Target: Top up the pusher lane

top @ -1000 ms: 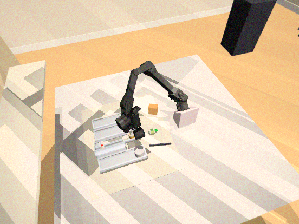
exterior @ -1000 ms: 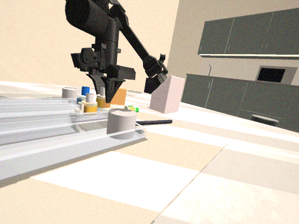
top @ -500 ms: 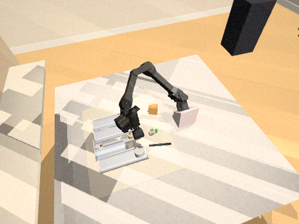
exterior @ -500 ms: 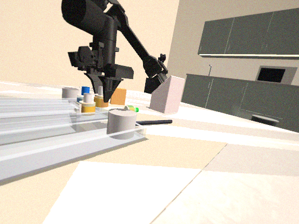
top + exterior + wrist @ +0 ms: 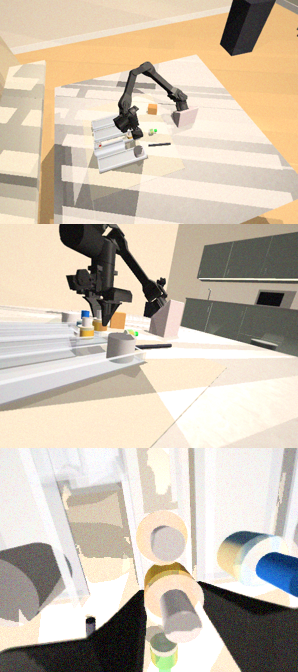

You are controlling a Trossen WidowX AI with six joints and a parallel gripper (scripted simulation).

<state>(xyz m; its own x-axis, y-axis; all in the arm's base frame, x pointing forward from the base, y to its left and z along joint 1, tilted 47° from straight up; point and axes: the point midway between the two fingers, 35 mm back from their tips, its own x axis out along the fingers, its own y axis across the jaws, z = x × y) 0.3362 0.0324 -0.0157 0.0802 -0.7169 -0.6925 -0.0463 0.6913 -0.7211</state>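
My gripper (image 5: pixel 131 132) (image 5: pixel 103 318) (image 5: pixel 169 591) is shut on the amber jar with a grey cap (image 5: pixel 130 134) (image 5: pixel 99 325) (image 5: pixel 167 579). It holds the jar upright at the front end of a lane in the clear lane rack (image 5: pixel 108 162) (image 5: pixel 40 349) (image 5: pixel 127 498). A matching amber jar (image 5: pixel 87 329) (image 5: pixel 162 539) stands in that lane just behind the held one, close to it. I cannot tell whether the two jars touch or whether the held jar rests on the lane floor.
A blue-capped jar (image 5: pixel 85 314) (image 5: pixel 262 564) stands in the neighbouring lane, and a grey cylinder (image 5: pixel 138 151) (image 5: pixel 120 347) (image 5: pixel 22 583) stands in the front lane. A green bottle (image 5: pixel 153 131) (image 5: pixel 132 333), a black pen (image 5: pixel 159 144) (image 5: pixel 154 346), an orange cube (image 5: pixel 152 109) (image 5: pixel 117 320) and a pink wedge (image 5: pixel 186 116) (image 5: pixel 167 318) lie beyond the rack's front.
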